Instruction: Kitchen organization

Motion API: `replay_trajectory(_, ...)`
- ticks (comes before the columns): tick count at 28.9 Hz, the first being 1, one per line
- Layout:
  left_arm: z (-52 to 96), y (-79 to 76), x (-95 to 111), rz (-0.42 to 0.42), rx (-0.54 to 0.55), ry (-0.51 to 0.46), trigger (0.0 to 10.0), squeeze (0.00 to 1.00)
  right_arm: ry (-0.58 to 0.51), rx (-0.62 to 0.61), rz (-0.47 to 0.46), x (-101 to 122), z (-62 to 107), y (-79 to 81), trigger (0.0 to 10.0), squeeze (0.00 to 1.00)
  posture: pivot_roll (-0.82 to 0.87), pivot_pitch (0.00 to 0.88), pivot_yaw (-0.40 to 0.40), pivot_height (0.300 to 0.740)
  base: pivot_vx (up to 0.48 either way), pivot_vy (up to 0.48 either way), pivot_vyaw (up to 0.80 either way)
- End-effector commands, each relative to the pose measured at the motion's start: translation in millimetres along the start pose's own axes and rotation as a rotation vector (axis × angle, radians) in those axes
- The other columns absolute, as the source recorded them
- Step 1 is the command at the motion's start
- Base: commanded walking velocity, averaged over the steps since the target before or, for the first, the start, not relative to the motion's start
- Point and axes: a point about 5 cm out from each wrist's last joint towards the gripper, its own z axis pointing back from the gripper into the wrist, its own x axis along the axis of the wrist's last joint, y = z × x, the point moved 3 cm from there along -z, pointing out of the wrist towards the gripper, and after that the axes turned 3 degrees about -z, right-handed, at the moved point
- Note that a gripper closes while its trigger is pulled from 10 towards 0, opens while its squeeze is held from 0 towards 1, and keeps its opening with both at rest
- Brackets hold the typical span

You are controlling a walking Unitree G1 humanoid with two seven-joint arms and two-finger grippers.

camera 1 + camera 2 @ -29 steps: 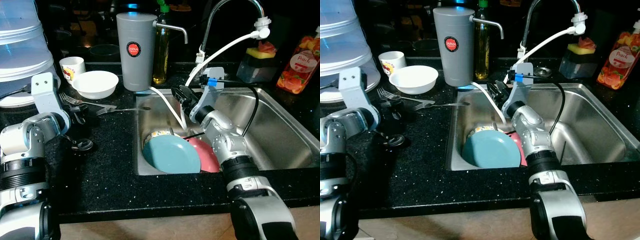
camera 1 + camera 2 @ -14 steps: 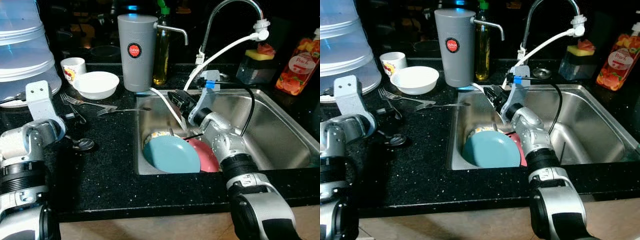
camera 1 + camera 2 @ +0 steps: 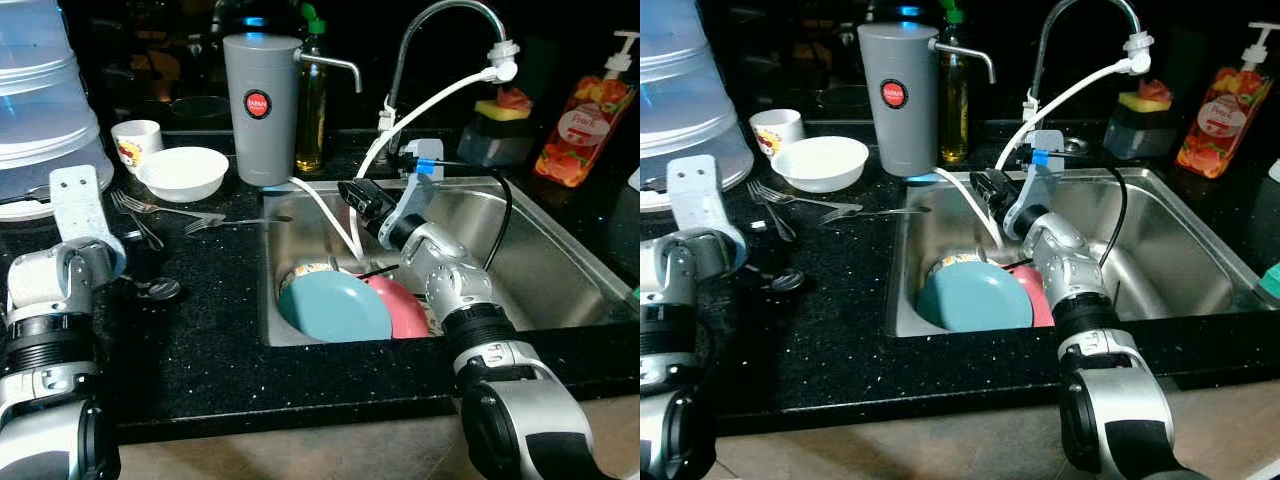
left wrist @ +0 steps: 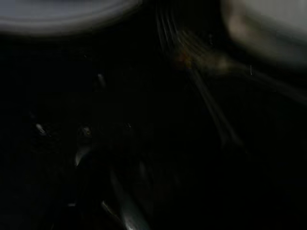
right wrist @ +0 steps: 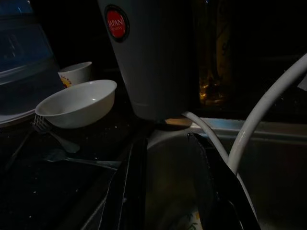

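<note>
Teal plate (image 3: 335,307) sits in the left end of the sink (image 3: 560,270), overlapping a pink plate (image 3: 400,308) and a patterned bowl (image 3: 305,272). Right gripper (image 3: 350,195) hangs just above and behind them, fingers parted and empty, pointing toward the grey dispenser (image 3: 263,95), so the plates lie below its tips. Left gripper's (image 3: 135,262) over by the forks (image 3: 165,208), can't tell its fingers. Right arm is clearly nearer.

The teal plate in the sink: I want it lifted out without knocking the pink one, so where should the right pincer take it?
Judging by its pose, grip the teal plate at its raised upper rim, coming down from above. It leans over the pink plate, with the right pincer open above the sink.
</note>
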Motion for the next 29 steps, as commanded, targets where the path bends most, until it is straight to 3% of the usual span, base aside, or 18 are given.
replay_trajectory(1,8.0,-2.2,24,0.036,-0.028,-0.144,10.0,0.0,-0.013,0.004,0.002,5,-1.0,-1.3,10.0,0.0,0.11,0.064,-0.027,0.74,0.0,0.0,0.0)
replay_trajectory(3,10.9,-8.9,27,0.043,-0.084,-0.164,10.0,0.0,-0.012,0.005,0.002,5,-1.0,-1.3,10.0,0.0,0.11,0.064,-0.027,0.74,0.0,0.0,0.0)
replay_trajectory(4,17.6,-23.1,29,-0.051,-0.173,-0.193,10.0,0.0,-0.01,0.008,0.002,5,-1.4,-0.9,10.0,0.0,0.11,0.064,-0.027,0.74,0.0,0.0,0.0)
replay_trajectory(5,17.6,-23.1,29,-0.051,-0.173,-0.193,10.0,0.0,-0.01,0.008,0.002,5,-1.4,-0.9,10.0,0.0,0.11,0.064,-0.027,0.74,0.0,0.0,0.0)
replay_trajectory(9,28.0,-41.7,20,-0.289,-0.292,-0.178,10.0,0.0,-0.008,0.018,0.002,5,-2.5,0.7,10.0,0.0,0.11,0.064,-0.027,0.74,0.0,0.0,0.0)
replay_trajectory(10,28.0,-41.7,20,-0.289,-0.292,-0.178,10.0,0.0,-0.008,0.018,0.002,5,-2.5,0.7,10.0,0.0,0.11,0.064,-0.027,0.74,0.0,0.0,0.0)
replay_trajectory(12,32.5,-41.9,8,-0.455,-0.342,-0.119,10.0,0.0,-0.007,0.023,0.003,5,-2.7,1.1,10.0,0.0,0.11,0.064,-0.027,0.74,0.0,0.0,0.0)
replay_trajectory(13,32.5,-41.9,8,-0.455,-0.342,-0.119,10.0,0.0,-0.007,0.023,0.003,5,-2.7,1.1,10.0,0.0,0.11,0.064,-0.027,0.74,0.0,0.0,0.0)
replay_trajectory(14,37.4,-36.8,2,-0.532,-0.391,-0.058,10.0,0.0,-0.005,0.028,0.004,5,-3.1,1.6,10.0,0.0,0.11,0.07,-0.034,0.74,0.0,0.0,0.0)
replay_trajectory(16,39.0,-35.0,1,-0.552,-0.404,-0.048,10.0,0.0,-0.004,0.029,0.005,5,-3.1,1.7,10.0,0.0,0.11,0.07,-0.034,0.74,0.0,0.0,0.0)
replay_trajectory(19,40.6,-23.9,10,-0.699,-0.417,-0.093,10.0,0.0,-0.004,0.031,0.006,6,-3.1,1.6,10.0,0.0,0.11,0.069,-0.035,0.74,0.0,0.0,0.0)
replay_trajectory(23,52.8,-28.7,13,-0.886,-0.588,-0.178,10.0,0.0,-0.003,0.036,0.008,6,-3.3,1.7,10.0,0.0,0.11,0.069,-0.037,0.74,0.0,0.0,0.0)
replay_trajectory(24,56.7,-28.5,6,-0.972,-0.637,-0.166,10.0,0.0,-0.003,0.037,0.008,6,-3.3,1.9,10.0,0.0,0.11,0.069,-0.037,0.74,0.0,0.0,0.0)
replay_trajectory(25,56.7,-28.5,6,-0.972,-0.637,-0.166,10.0,0.0,-0.003,0.037,0.008,6,-3.3,1.9,10.0,0.0,0.11,0.069,-0.037,0.74,0.0,0.0,0.0)
replay_trajectory(27,59.8,-24.7,-5,-1.101,-0.698,-0.128,10.0,0.0,-0.002,0.039,0.008,6,-3.6,2.0,10.0,0.0,0.11,0.068,-0.038,0.74,0.0,0.0,0.0)
replay_trajectory(29,60.3,-19.8,-11,-1.111,-0.73,-0.082,10.0,0.0,-0.002,0.041,0.009,6,-3.8,2.1,10.0,0.0,0.11,0.068,-0.039,0.74,0.0,0.0,0.0)
